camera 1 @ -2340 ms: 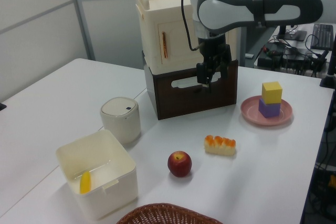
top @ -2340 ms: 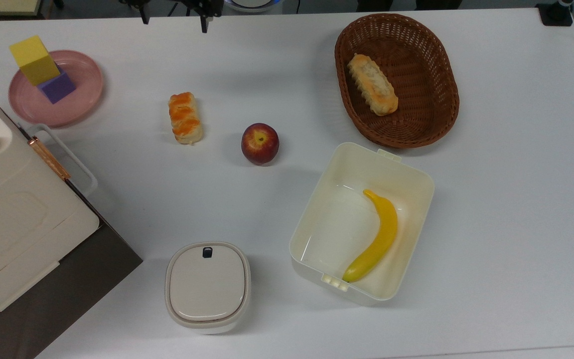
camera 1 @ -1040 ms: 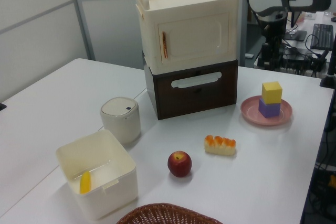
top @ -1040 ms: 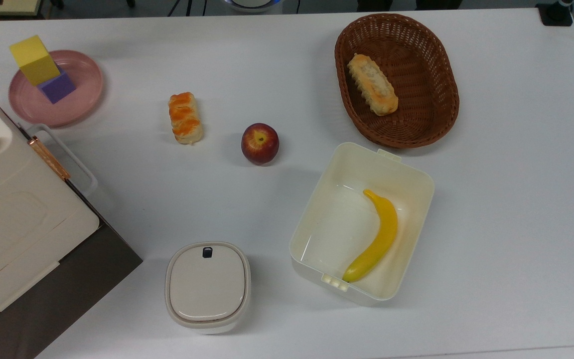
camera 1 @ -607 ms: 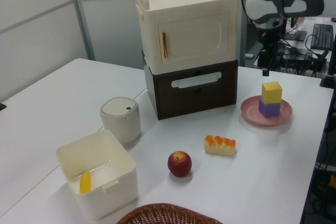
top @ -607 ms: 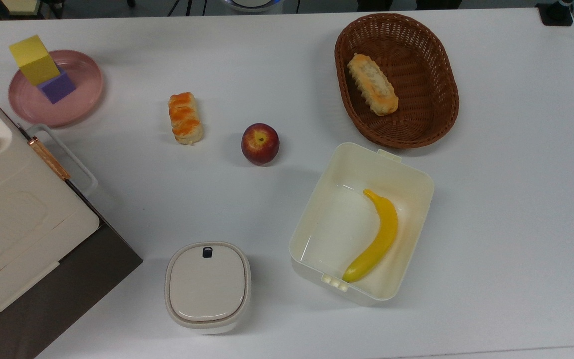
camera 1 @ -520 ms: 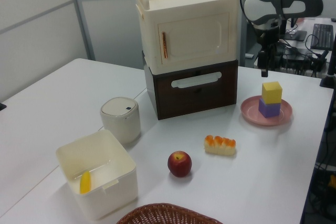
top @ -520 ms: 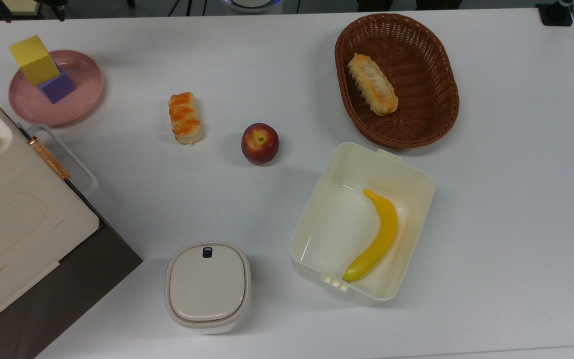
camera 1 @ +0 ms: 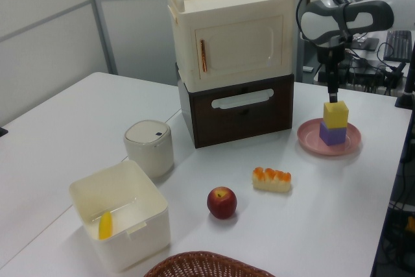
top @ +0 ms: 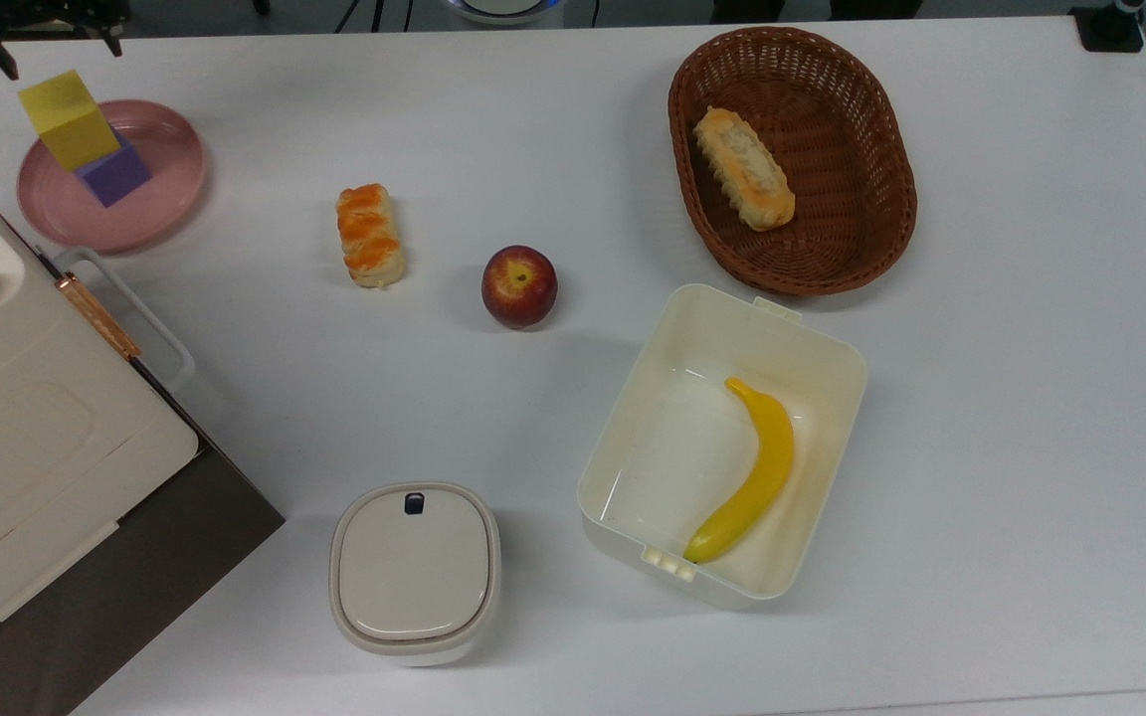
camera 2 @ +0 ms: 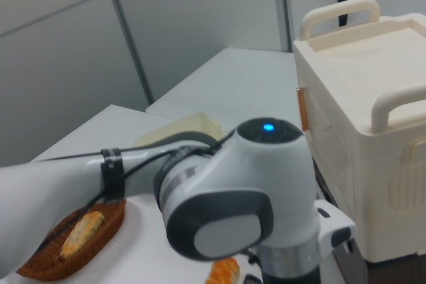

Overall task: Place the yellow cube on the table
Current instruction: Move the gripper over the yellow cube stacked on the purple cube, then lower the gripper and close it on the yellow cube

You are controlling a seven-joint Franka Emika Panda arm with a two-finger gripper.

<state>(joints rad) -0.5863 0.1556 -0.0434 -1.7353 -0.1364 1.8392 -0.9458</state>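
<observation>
The yellow cube [top: 69, 117] [camera 1: 336, 114] stands on a purple cube [top: 113, 171] [camera 1: 332, 134] in a round pink plate [top: 160, 189] [camera 1: 311, 139] at the top view's far left. My gripper [top: 63, 58] [camera 1: 332, 95] hangs just above the yellow cube, open, its two dark fingers wide apart and holding nothing. The white table [top: 981, 398] [camera 1: 65, 128] spreads around the plate. In the right view my arm's grey-white body [camera 2: 226, 191] fills the foreground.
A cream-and-brown cabinet [top: 26, 418] [camera 1: 233, 63] stands close beside the plate. On the table are a glazed pastry [top: 369, 235], an apple [top: 519, 286], a lidded canister [top: 414, 572], a cream box [top: 812, 348] holding a banana [top: 752, 467], and a wicker basket [top: 871, 229] with bread.
My arm has swung from in front of the cabinet to above the pink plate, and the gripper has come down to just over the yellow cube. The objects have not moved.
</observation>
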